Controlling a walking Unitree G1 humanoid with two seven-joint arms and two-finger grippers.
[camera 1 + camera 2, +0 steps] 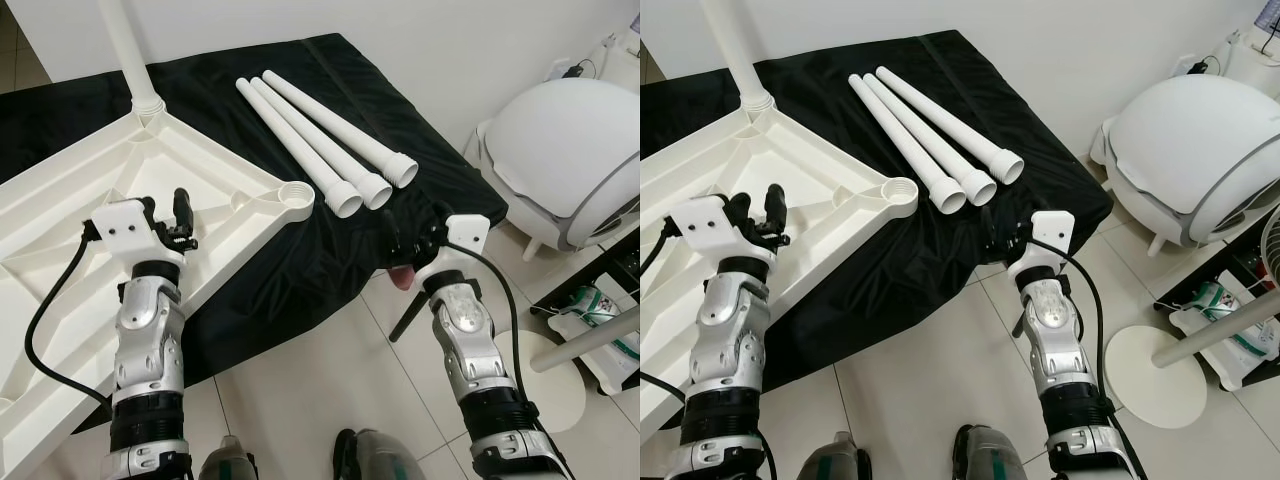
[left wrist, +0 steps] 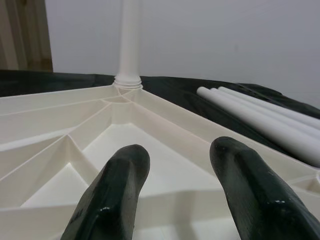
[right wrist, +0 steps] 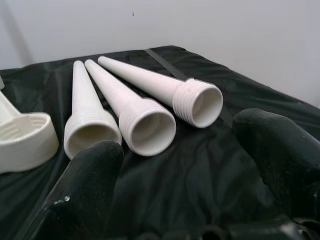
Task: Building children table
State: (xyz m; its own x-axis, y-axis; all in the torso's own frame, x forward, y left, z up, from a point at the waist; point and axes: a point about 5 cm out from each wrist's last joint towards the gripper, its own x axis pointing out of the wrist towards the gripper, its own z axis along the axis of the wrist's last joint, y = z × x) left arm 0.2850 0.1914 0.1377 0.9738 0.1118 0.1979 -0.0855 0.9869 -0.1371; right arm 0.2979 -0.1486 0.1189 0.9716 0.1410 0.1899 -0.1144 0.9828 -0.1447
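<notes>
The white children's table top (image 1: 60,230) lies upside down, partly on a black cloth (image 1: 300,260). One white leg (image 1: 128,50) stands screwed into its far corner. An empty round socket (image 1: 295,197) shows at the near right corner. Three loose white legs (image 1: 322,140) lie side by side on the cloth, threaded ends toward me. My left gripper (image 1: 170,215) hovers open over the table top's ribbed underside (image 2: 65,110), holding nothing. My right gripper (image 1: 412,245) is open at the cloth's near edge, pointing at the legs' threaded mouths (image 3: 145,125) and a short way from them.
A large rounded white appliance (image 1: 570,170) stands on the floor to the right. A white pole on a round base (image 1: 560,395) and a low shelf with clutter (image 1: 600,320) are nearer right. Tiled floor (image 1: 300,400) lies under my arms.
</notes>
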